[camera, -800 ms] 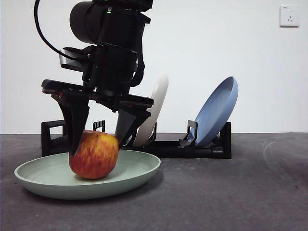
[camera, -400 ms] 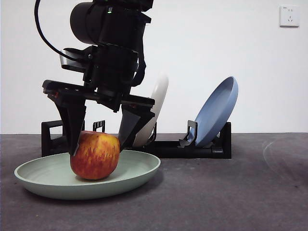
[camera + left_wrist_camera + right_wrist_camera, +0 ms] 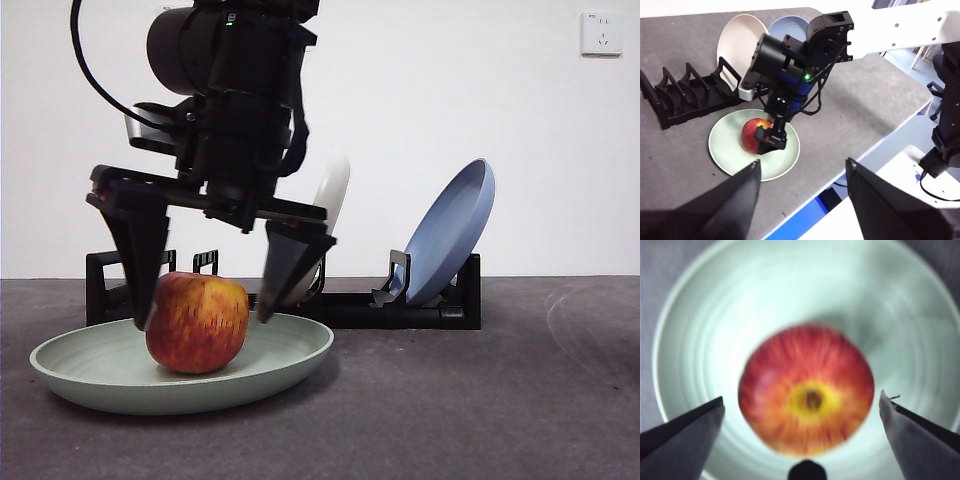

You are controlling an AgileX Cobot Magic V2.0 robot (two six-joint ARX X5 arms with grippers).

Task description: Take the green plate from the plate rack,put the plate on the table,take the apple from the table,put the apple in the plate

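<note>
right gripper [image 3: 200, 318] jaws just let go, now spread wide, clear of both sides of the apple [image 3: 197, 322]. apple sits in the green plate [image 3: 290, 355] on the table [image 3: 480, 400], so basically done. left gripper [image 3: 802, 175] high, jaws apart, empty. plate rack [image 3: 420, 305] partly hidden behind the arm.

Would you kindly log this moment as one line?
right claw: open, astride apple | apple: in green plate | left claw: open, waiting
</note>
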